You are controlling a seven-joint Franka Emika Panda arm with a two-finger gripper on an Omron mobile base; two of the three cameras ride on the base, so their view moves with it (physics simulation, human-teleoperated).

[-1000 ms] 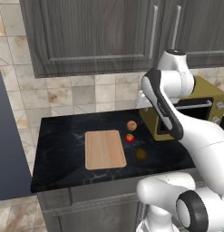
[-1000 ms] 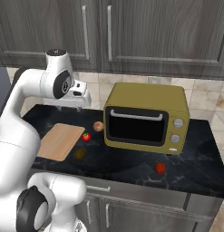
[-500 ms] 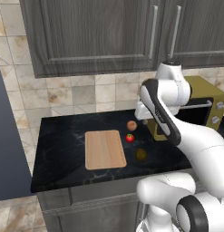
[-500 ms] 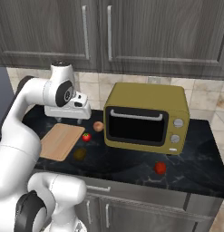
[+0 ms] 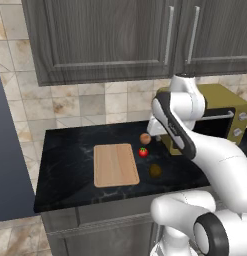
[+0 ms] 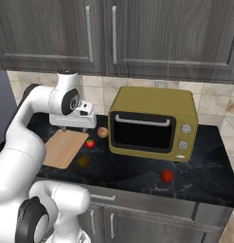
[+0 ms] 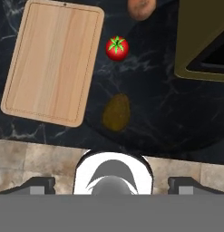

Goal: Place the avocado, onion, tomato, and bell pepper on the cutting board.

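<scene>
Hung high above the black, white-veined marble counter (image 5: 65,145) with gripper (image 6: 73,127) spread wide and holding nothing, dark finger tips (image 7: 41,185) set far apart at the lower corners of the hand view. Lay flat on the counter toward its left part, the cutting board (image 7: 53,62), pale tan wood with straight lengthwise grain, rounded corners and a thin groove running inside its rim, bare on top. Sat just beside the board's right edge and apart from it, the tomato (image 7: 117,48), a glossy bright red ball with a small green star of a stem. Rested behind the tomato, nearer the tiled wall and close to the oven's corner, the onion (image 5: 145,138), smooth, round and tan-orange. Lay in front of the tomato toward the counter's front edge, the avocado (image 7: 116,112), a dull olive-brown egg shape with a matte skin. Stood at the right of these three, a boxy mustard-yellow toaster oven (image 6: 154,123) with a dark glass door, a pale bar handle and round knobs. Sat well apart from the board, in front of the oven near its right end, the bell pepper (image 6: 167,176), a small plain red lump. Hung above the counter, dark grey wood-grain cabinets (image 5: 100,37) with slim metal handles.
</scene>
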